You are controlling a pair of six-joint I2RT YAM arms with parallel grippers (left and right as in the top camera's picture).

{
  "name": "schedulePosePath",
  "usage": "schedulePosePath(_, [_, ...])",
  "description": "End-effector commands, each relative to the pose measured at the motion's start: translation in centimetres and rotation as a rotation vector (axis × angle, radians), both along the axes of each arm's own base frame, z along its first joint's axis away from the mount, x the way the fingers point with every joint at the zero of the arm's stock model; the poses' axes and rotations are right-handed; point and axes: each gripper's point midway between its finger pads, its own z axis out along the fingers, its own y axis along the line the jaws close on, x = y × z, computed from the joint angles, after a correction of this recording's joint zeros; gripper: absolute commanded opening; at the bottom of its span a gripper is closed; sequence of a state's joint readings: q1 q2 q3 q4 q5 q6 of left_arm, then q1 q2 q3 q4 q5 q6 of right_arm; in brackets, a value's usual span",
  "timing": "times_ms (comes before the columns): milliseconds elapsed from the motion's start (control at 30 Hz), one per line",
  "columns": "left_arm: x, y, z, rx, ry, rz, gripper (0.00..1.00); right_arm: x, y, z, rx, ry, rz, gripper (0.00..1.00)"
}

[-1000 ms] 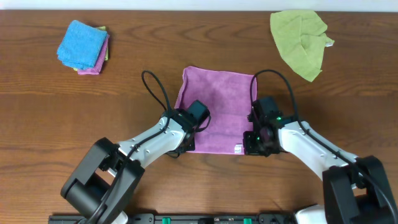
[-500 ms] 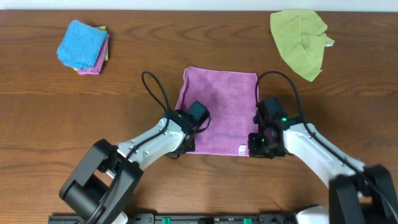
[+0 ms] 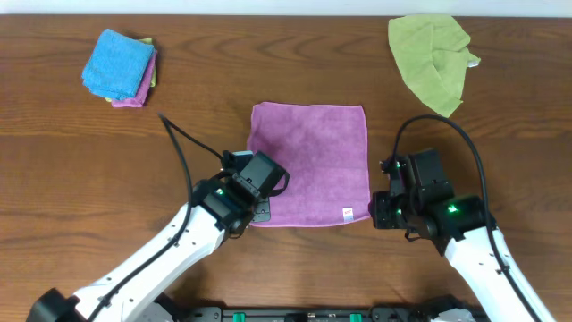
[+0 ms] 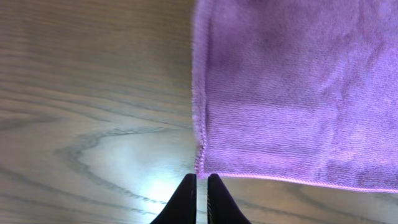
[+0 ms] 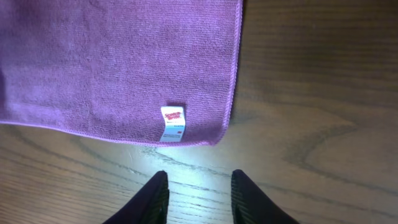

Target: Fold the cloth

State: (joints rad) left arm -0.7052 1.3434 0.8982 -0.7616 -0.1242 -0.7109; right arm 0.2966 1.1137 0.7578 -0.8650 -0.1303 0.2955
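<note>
The purple cloth [image 3: 308,165] lies spread flat in a single layer at the middle of the table [image 3: 80,179], so we judge that no fold has yet been made. We have an arm at each near corner, which makes sense for lifting that edge and carrying it over to the far one. Our left gripper [image 4: 198,198] sits just short of the near-left corner, its fingers drawn almost together with only a sliver between them and nothing in them; it would have to open before it could take the hem. Our right gripper [image 5: 198,190] hangs just off the near-right corner, close to the white label [image 5: 173,123], with its fingers only partly open and empty, ready to close on the fabric. Neither appears to touch the cloth. A crumpled green cloth [image 3: 432,58] and a stack of folded cloths [image 3: 119,64] lie well apart at the far corners, out of our way. The next move calls for pinching both corners evenly, or the fold will likely skew.
</note>
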Motion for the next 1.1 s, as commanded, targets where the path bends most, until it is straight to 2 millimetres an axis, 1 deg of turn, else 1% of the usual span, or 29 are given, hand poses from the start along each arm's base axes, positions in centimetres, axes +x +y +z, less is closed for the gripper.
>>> schedulePosePath(0, [0.4,0.9,0.3,0.043,-0.032,0.025,0.10,0.5,0.0,0.7,0.002,-0.026,0.006,0.34])
schedulePosePath(100, [0.3,1.0,0.1,0.050,-0.020,0.025,0.09,0.5,0.0,0.7,0.005,-0.028,0.006,0.33])
schedulePosePath(167, [0.1,1.1,0.0,0.055,-0.012,0.025,0.06,0.4,0.0,0.7,0.003,-0.023,0.006,0.34])
schedulePosePath(233, [-0.1,0.8,-0.1,0.038,0.000,0.031,0.08,0.4,0.0,0.7,0.004,-0.023,0.006,0.36])
schedulePosePath(267, [-0.2,0.6,-0.1,0.023,0.008,0.040,0.12,0.4,0.0,0.7,0.004,-0.023,0.006,0.36])
schedulePosePath(400, [-0.6,-0.9,-0.8,-0.047,0.059,0.023,0.52,0.5,0.0,0.6,0.003,-0.024,0.006,0.39])
schedulePosePath(467, [-0.8,-1.0,-1.4,-0.037,0.081,0.007,0.60,0.6,0.0,0.5,0.003,-0.022,0.005,0.40])
schedulePosePath(500, [-0.9,-1.0,-1.8,-0.031,0.096,0.005,0.61,0.6,0.0,0.4,0.002,-0.018,0.003,0.40])
schedulePosePath(567, [-1.3,-1.3,-2.6,-0.026,0.135,-0.008,0.61,0.6,-0.2,0.0,-0.002,0.002,-0.004,0.40])
schedulePosePath(700, [-1.8,-1.0,-4.3,0.016,0.195,-0.006,0.49,0.6,-0.4,-1.3,0.001,0.063,-0.020,0.39])
schedulePosePath(800, [-1.9,-0.7,-5.2,0.047,0.217,-0.010,0.45,0.4,-0.1,-2.1,0.043,0.116,-0.013,0.39])
schedulePosePath(833, [-1.9,-0.7,-5.4,0.051,0.222,-0.013,0.44,0.3,-0.1,-2.4,0.060,0.134,-0.007,0.39])
schedulePosePath(867, [-1.9,-0.7,-5.4,0.053,0.222,-0.017,0.41,0.3,-0.3,-2.7,0.062,0.146,-0.017,0.39])
schedulePosePath(933, [-1.9,-0.4,-5.4,0.055,0.230,-0.024,0.38,0.5,-1.3,-3.1,0.061,0.169,-0.060,0.38])
schedulePosePath(1000, [-1.9,0.3,-5.4,0.049,0.253,-0.007,0.34,0.9,-1.6,-2.8,0.127,0.162,-0.068,0.40])
schedulePosePath(1067, [-1.6,0.6,-5.1,0.002,0.269,0.001,0.30,1.4,-1.9,-2.0,0.225,0.144,-0.076,0.43])
